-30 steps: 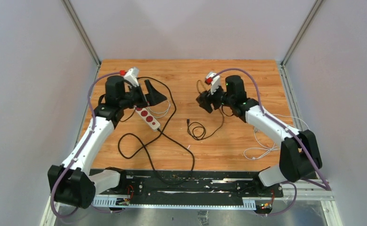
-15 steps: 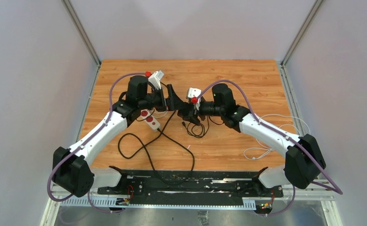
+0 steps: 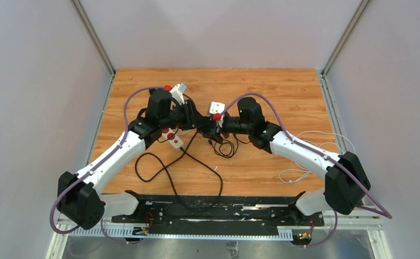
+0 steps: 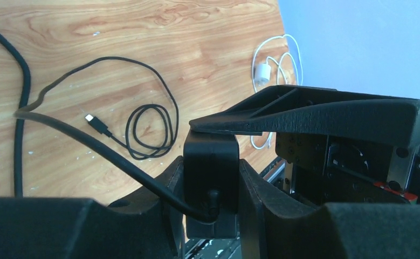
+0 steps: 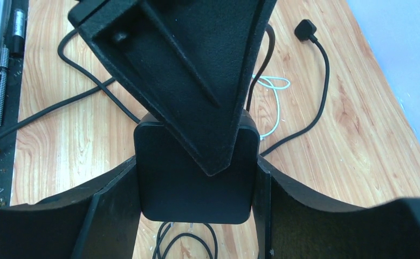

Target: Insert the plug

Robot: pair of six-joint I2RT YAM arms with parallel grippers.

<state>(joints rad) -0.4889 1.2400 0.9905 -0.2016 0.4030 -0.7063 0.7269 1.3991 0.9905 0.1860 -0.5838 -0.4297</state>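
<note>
Wooden table (image 3: 283, 86), pale grey walls (image 3: 35, 81)

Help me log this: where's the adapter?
In the top view the adapter sits mid-table, gripped by the left gripper and right gripper, right of the power strip, over the coiled cable.

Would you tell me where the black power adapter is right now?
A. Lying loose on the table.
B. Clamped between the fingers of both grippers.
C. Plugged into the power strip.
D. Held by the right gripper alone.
B: each wrist view shows the black power adapter squeezed between that arm's own fingers, so the left gripper and the right gripper both hold it.
</note>
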